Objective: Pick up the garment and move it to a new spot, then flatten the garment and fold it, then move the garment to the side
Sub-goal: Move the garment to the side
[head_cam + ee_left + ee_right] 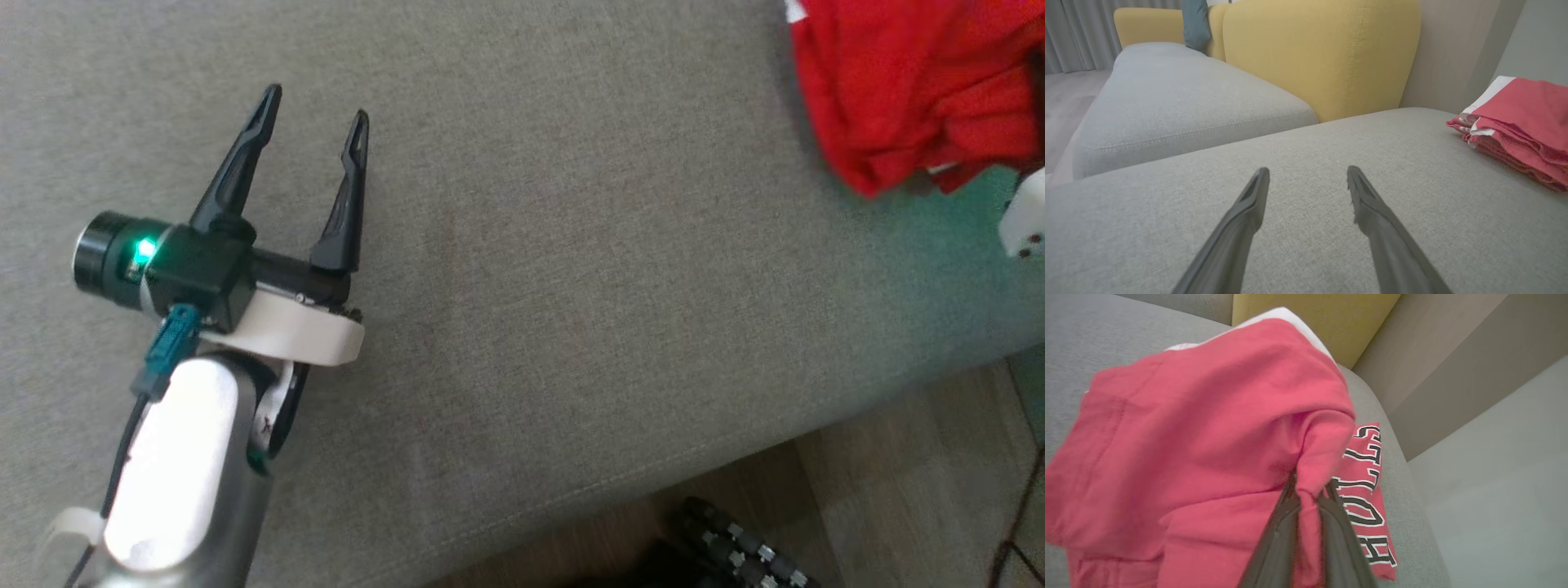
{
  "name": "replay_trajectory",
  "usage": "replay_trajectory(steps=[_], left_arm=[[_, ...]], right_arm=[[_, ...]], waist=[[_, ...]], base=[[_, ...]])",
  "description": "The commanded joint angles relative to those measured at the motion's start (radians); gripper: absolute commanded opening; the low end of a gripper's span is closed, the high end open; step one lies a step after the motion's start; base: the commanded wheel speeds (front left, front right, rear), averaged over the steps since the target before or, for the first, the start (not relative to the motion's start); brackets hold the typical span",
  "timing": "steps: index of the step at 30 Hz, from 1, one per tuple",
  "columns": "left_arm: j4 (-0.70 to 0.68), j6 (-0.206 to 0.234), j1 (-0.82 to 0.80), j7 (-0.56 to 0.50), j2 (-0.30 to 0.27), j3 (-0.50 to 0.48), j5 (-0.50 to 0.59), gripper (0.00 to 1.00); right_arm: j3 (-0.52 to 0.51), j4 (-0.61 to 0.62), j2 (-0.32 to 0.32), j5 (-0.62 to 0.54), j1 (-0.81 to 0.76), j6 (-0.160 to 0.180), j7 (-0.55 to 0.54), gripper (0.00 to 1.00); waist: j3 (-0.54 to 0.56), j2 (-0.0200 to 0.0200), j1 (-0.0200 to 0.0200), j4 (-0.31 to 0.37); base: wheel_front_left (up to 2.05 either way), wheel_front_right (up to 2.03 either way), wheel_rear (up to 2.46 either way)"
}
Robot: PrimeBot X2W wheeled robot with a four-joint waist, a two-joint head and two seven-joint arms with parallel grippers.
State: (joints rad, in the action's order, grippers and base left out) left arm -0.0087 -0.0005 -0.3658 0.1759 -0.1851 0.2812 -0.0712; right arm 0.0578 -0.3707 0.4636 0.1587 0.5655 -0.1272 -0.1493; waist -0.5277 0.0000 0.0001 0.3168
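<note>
Right gripper (1309, 488): pinched on 1 fold of red lettered cloth garment (1200, 428).
Left gripper (317, 104): spread over grey woven cushion (588, 310).
Care: layers are best lifted together.

Garment (906, 90) on the cushion (571, 286), right of left tool (317, 103).
</note>
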Motion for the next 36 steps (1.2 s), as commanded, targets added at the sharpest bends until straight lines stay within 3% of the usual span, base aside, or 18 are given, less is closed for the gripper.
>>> replay_trajectory(steps=[1,12,13,14,15,21,26,31,36], left_arm=[[-0.041,-0.004,-0.031,-0.003,-0.021,-0.022,0.008,1.00],[-0.042,-0.021,-0.102,-0.003,-0.021,0.010,0.015,1.00],[-0.038,-0.021,-0.106,0.001,-0.021,0.010,0.013,1.00],[-0.034,-0.021,-0.110,0.004,-0.020,0.010,0.011,1.00],[-0.030,-0.021,-0.113,0.007,-0.018,0.012,0.010,1.00],[0.005,-0.015,-0.115,0.032,-0.008,0.014,-0.005,1.00],[0.039,-0.006,-0.088,0.053,-0.003,0.008,-0.023,1.00],[0.065,0.014,-0.042,0.068,0.010,0.000,-0.042,1.00],[0.080,0.039,0.015,0.077,0.021,-0.021,-0.067,1.00]], right_arm=[[-0.014,0.022,0.014,-0.012,0.008,-0.003,0.007,0.00],[-0.218,-0.014,-0.025,-0.140,0.046,-0.003,-0.011,0.00],[-0.235,-0.013,-0.033,-0.158,0.047,-0.003,-0.007,0.14],[-0.250,-0.009,-0.043,-0.172,0.048,-0.003,0.003,0.40],[-0.273,-0.009,-0.053,-0.182,0.050,-0.003,0.015,1.00],[-0.385,-0.001,-0.128,-0.254,0.019,-0.003,0.070,1.00],[-0.409,0.068,-0.214,-0.249,-0.067,-0.003,0.185,1.00],[-0.355,0.177,-0.323,-0.208,-0.199,-0.003,0.264,1.00],[-0.248,0.267,-0.389,-0.162,-0.301,-0.003,0.285,1.00]], waist=[[-0.021,0.0000,-0.0001,0.010],[-0.109,0.0000,-0.0001,-0.005],[-0.113,0.0000,-0.0001,-0.007],[-0.116,0.0000,-0.0001,-0.010],[-0.118,0.0000,-0.0001,-0.013],[-0.100,0.0000,-0.0001,-0.032],[-0.045,0.0000,-0.0001,-0.053],[0.030,0.0000,-0.0001,-0.095],[0.109,0.0000,-0.0001,-0.147]], base=[[0.00,0.00,0.00],[0.00,0.00,0.00],[0.00,0.00,0.00],[0.00,0.00,0.00],[0.00,0.00,0.00],[0.00,0.00,0.00],[0.00,0.00,0.00],[0.00,0.00,0.00],[0.00,0.00,0.00]])
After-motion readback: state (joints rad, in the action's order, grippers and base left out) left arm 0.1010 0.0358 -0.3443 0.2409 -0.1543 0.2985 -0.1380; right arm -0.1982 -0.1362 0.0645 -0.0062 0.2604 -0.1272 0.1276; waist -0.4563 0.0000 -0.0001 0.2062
